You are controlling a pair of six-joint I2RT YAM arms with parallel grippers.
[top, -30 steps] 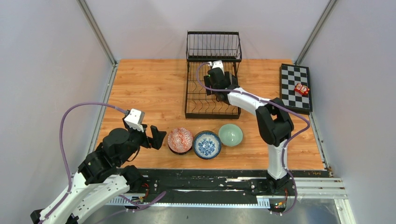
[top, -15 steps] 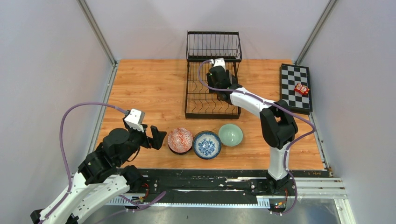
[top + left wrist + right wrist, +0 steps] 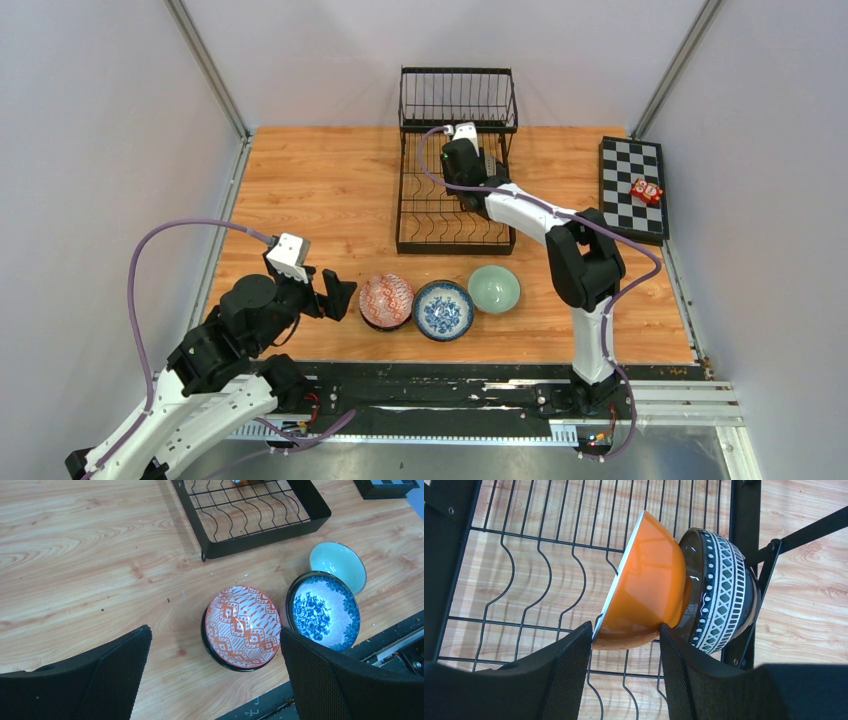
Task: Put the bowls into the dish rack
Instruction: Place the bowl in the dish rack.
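Three bowls stand in a row on the wooden table near the front: a red-patterned bowl (image 3: 386,300) (image 3: 243,627), a blue-and-white floral bowl (image 3: 443,309) (image 3: 322,611) and a pale green bowl (image 3: 494,288) (image 3: 337,565). My left gripper (image 3: 335,295) (image 3: 215,632) is open and empty, just left of the red-patterned bowl. My right gripper (image 3: 468,180) (image 3: 624,635) is inside the black wire dish rack (image 3: 455,247) (image 3: 744,530). Its open fingers flank the lower edge of an orange bowl (image 3: 649,595). That bowl stands on edge and leans on a dark patterned bowl (image 3: 724,590).
A black-and-white checkered board (image 3: 620,170) with a small red object (image 3: 646,190) lies at the right edge of the table. The rack's raised basket (image 3: 458,98) stands at the back. Grey walls close in on both sides.
My right gripper has shifted slightly toward the back of the rack. The left arm and the three table bowls have not moved.
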